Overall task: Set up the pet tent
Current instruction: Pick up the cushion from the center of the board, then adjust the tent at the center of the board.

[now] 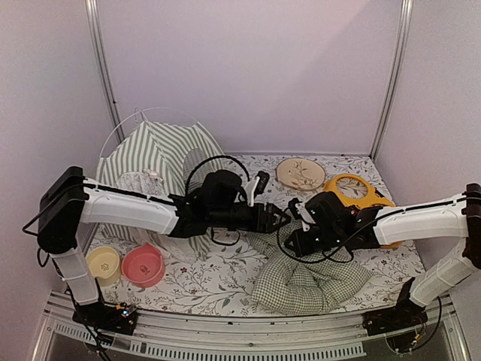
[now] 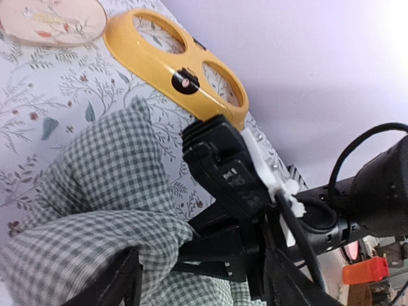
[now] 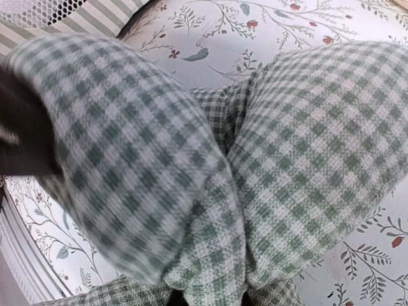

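Note:
The pet tent (image 1: 161, 154), green-and-white striped with thin white poles, stands at the back left; its striped edge shows in the right wrist view (image 3: 95, 19). A green-and-white gingham cushion (image 1: 301, 280) lies crumpled at the front centre. My right gripper (image 1: 295, 226) is shut on a fold of the cushion (image 2: 108, 172) and holds it lifted; the fabric (image 3: 306, 146) fills its own view and hides its fingers. My left gripper (image 1: 276, 216) faces it, open, with its fingers (image 2: 121, 280) above the cushion.
A yellow two-ring bowl holder (image 1: 353, 188) and a round embroidered disc (image 1: 301, 174) lie at the back right. A pink bowl (image 1: 143, 265) and a pale yellow bowl (image 1: 103, 265) sit at the front left. Walls close in the floral mat (image 1: 203, 282).

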### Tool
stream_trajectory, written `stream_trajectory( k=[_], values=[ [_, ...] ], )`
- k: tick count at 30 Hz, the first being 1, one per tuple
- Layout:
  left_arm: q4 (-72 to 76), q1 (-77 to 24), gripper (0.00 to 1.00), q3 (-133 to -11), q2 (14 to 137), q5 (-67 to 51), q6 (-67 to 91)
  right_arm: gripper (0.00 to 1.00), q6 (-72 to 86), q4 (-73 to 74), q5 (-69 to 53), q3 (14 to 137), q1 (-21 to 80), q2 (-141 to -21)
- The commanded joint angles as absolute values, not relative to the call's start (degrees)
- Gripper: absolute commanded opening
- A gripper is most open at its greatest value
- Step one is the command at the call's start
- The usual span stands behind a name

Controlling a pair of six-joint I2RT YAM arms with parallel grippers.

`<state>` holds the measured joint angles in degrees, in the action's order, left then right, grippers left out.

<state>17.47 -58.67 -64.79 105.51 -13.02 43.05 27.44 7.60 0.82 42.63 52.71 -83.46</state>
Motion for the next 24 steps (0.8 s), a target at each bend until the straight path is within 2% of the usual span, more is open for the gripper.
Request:
stream_trajectory(
  k=[1,3,6,11,16,20,24],
  values=[
    [12.6,-57.6,0.75,-62.7,95.7,-5.5,37.5,0.00,29.3,12.2,3.6,42.1,50.5,-81.6],
    [9.1,-57.7,0.90,-59.3,90.5,-1.3,36.7,0.00,29.3,12.1,3.8,42.3,48.9,-80.3],
    [4.7,-57.6,0.99,-50.9,79.7,5.0,37.4,0.00,28.8,11.9,3.6,43.1,46.6,-78.9],
    [-3.9,-58.6,0.99,-39.8,62.6,13.0,41.9,0.00,27.0,11.2,2.7,44.9,43.7,-77.0],
    [-13.3,-60.4,0.99,-32.4,51.8,18.1,48.6,0.00,25.6,11.8,2.8,47.2,42.5,-75.1],
    [-15.4,-60.7,1.00,-28.0,48.5,21.3,52.4,0.00,25.2,12.5,3.3,47.5,42.1,-73.2],
    [-3.6,-57.5,1.00,-27.0,53.9,17.5,47.6,0.00,25.2,13.3,4.0,47.3,41.7,-71.6]
  ],
)
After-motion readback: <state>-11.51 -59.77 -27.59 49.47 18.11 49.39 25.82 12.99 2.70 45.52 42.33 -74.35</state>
